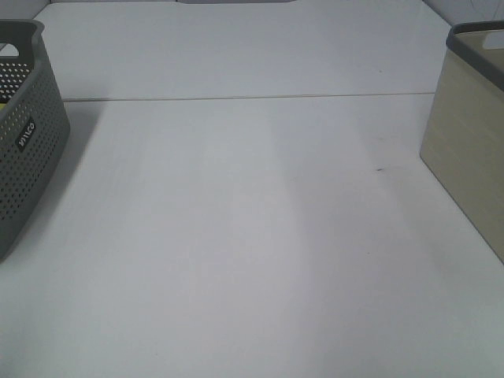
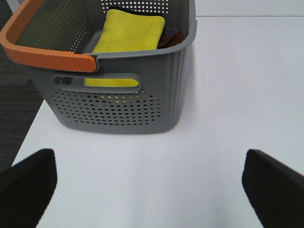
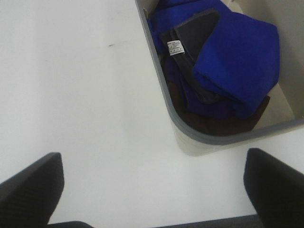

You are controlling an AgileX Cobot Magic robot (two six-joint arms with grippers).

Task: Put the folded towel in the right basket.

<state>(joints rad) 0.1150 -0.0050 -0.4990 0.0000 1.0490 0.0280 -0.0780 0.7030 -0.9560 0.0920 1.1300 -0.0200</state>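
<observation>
A folded yellow towel (image 2: 127, 34) lies inside the grey perforated left basket (image 2: 142, 102), which has an orange handle (image 2: 42, 52); the basket also shows at the left edge of the high view (image 1: 27, 142). The beige right basket (image 1: 468, 134) with a grey rim (image 3: 190, 130) holds a folded blue towel (image 3: 240, 66) on top of a grey cloth (image 3: 190, 35) and a dark brown cloth (image 3: 213, 124). My left gripper (image 2: 147, 159) is open and empty, above the table in front of the left basket. My right gripper (image 3: 153, 156) is open and empty, beside the right basket. Neither gripper shows in the high view.
The white table (image 1: 252, 236) has a seam line (image 1: 236, 98) across its back part and a small dark speck (image 1: 380, 168). Dark floor (image 2: 16, 109) lies past the table's edge beside the left basket.
</observation>
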